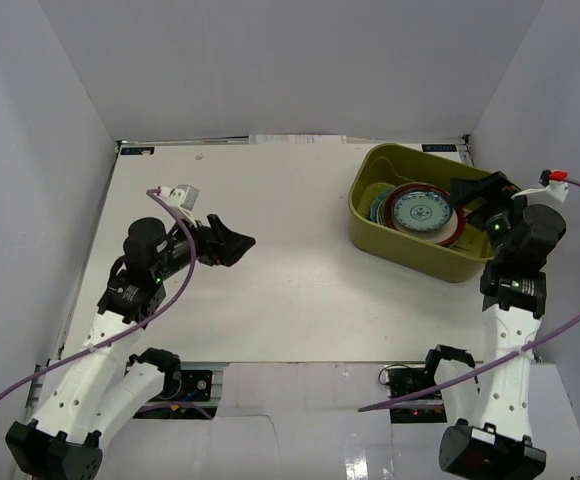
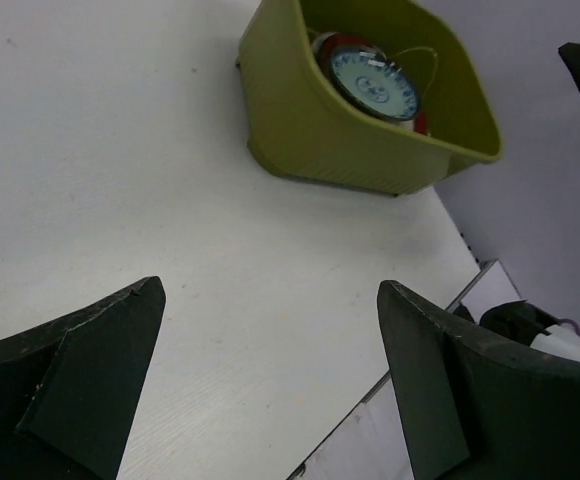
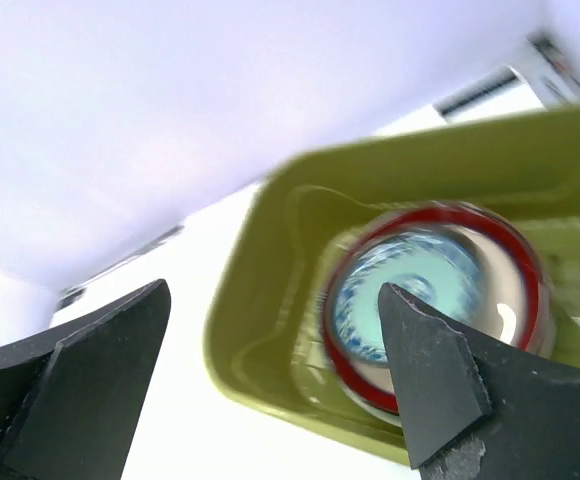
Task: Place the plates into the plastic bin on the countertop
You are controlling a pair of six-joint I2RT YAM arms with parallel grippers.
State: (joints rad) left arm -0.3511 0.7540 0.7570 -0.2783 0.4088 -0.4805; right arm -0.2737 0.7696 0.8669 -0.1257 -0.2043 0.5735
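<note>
The olive-green plastic bin (image 1: 410, 250) stands at the right rear of the white countertop (image 1: 270, 290). Plates are stacked inside it: a small teal-patterned plate (image 1: 420, 212) lies on top of a red-rimmed cream plate (image 1: 456, 232), with more plate edges (image 1: 379, 207) showing at the left. The bin also shows in the left wrist view (image 2: 320, 130) and, blurred, in the right wrist view (image 3: 260, 360), with the teal plate (image 3: 410, 285) on the red-rimmed one (image 3: 515, 260). My right gripper (image 1: 478, 196) is open and empty, above the bin's right rim. My left gripper (image 1: 232, 243) is open and empty over the left countertop.
White walls enclose the countertop on three sides. A small grey-white block (image 1: 181, 195) on the left arm's purple cable sits above the left rear of the surface. The countertop's near edge (image 2: 400, 370) runs close under the left gripper's right finger.
</note>
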